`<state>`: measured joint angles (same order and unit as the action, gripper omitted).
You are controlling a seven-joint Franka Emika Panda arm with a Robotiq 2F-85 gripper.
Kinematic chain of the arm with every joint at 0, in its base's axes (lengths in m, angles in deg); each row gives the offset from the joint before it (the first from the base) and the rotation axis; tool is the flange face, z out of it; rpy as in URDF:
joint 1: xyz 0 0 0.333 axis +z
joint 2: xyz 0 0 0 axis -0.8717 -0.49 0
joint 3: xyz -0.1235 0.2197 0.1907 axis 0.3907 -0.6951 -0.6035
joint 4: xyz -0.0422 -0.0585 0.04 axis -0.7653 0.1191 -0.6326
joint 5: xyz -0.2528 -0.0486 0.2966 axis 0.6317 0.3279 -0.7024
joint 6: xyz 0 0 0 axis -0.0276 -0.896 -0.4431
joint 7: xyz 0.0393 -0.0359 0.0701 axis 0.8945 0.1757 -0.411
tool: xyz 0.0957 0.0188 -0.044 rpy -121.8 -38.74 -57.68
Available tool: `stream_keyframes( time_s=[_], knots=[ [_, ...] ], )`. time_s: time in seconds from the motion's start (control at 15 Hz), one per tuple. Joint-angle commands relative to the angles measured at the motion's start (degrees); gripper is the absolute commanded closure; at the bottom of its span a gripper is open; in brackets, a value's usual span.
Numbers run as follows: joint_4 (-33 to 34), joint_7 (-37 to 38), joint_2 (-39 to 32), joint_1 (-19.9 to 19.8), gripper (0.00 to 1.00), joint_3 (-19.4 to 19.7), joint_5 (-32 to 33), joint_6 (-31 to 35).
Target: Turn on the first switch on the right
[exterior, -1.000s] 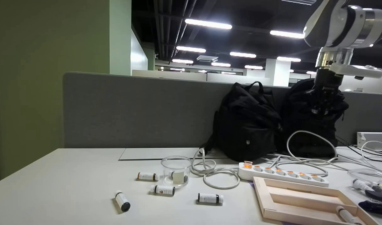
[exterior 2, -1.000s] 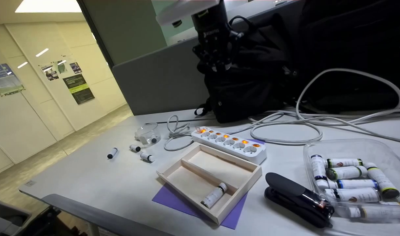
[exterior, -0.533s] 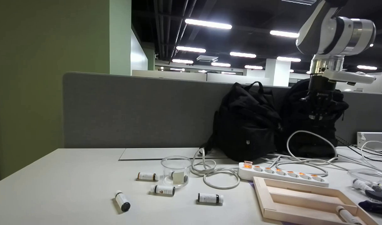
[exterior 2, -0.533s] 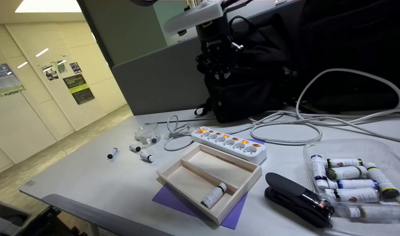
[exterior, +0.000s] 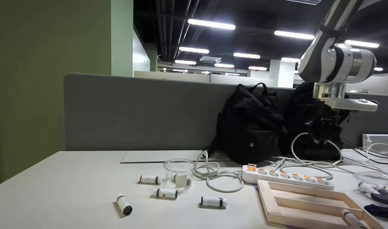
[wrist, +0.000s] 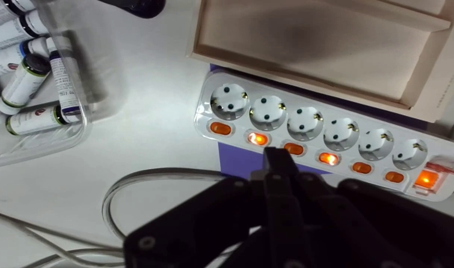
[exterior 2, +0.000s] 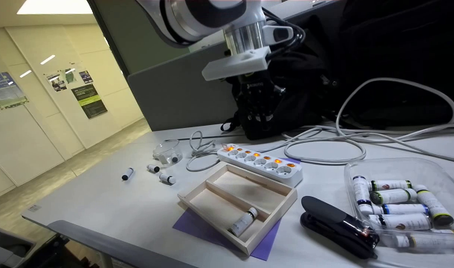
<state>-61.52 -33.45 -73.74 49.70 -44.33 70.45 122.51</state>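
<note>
A white power strip [exterior: 287,178] lies on the table in both exterior views [exterior 2: 296,178], with a row of sockets and orange switches. In the wrist view the strip [wrist: 249,126] crosses the right half. The end switch, rightmost in the exterior view [exterior 2: 291,165] and leftmost in the wrist view [wrist: 220,128], is unlit. The switch beside it [wrist: 258,139] glows, as do another mid-row switch [wrist: 328,158] and the large switch [wrist: 426,179] under a clear cover at the far end. My gripper [wrist: 280,160] is shut and empty, above and apart from the strip [exterior: 320,141].
A wooden tray [exterior 2: 215,175] with one vial lies against the strip. A black stapler [exterior 2: 338,227] and a clear box [exterior 2: 435,167] of vials stand nearby. White cables [exterior 2: 323,162] lie behind the strip. Black backpacks [exterior: 251,127] stand behind. A clear cup [exterior: 179,173] and loose vials lie left.
My arm and gripper have come down toward the table, shifting slightly left in one exterior picture and right in another. The power strip and its lights look the same.
</note>
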Motion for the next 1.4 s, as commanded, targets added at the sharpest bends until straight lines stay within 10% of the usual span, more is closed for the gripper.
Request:
stream_keyframes(
  time_s=[0.0,1.33],
  knots=[
    [0.78,-1.66,-3.72,-3.37,1.0,-3.24,-2.6,5.09],
    [3.89,-2.82,-16.93,-13.88,1.0,-11.49,-1.29,21.7]
  ],
)
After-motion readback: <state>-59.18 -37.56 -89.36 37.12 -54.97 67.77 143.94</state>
